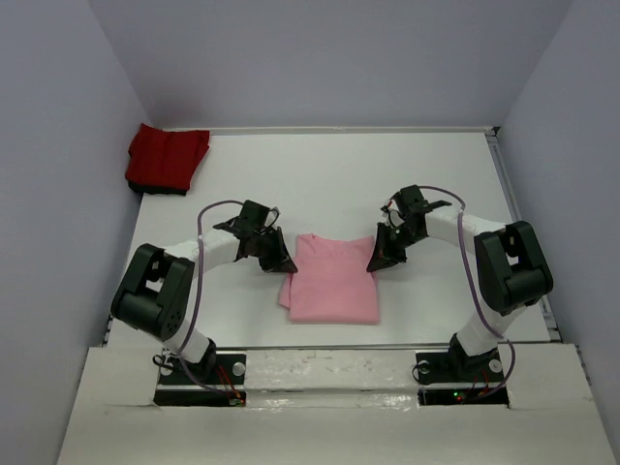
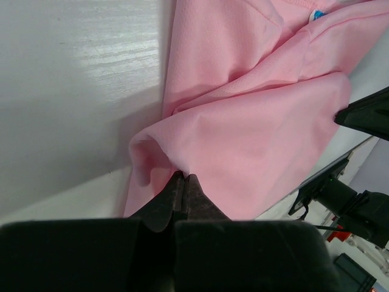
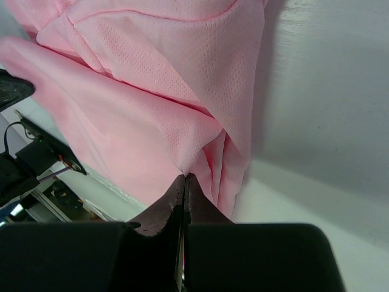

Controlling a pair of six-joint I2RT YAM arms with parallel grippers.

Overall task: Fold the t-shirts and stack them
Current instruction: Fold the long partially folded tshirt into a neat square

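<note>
Pink t-shirt (image 1: 332, 281), collar toward far side

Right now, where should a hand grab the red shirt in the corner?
Probably grip the red t-shirt by its right edge, coming from the right. It lies folded in the far left corner, walls close on its left and far sides. The left hand and right hand are shut on the pink t-shirt, so one must let go first.

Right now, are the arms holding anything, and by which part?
Both hold the pink shirt: left fingers pinch its left edge, right fingers its right edge, near the far end.
</note>
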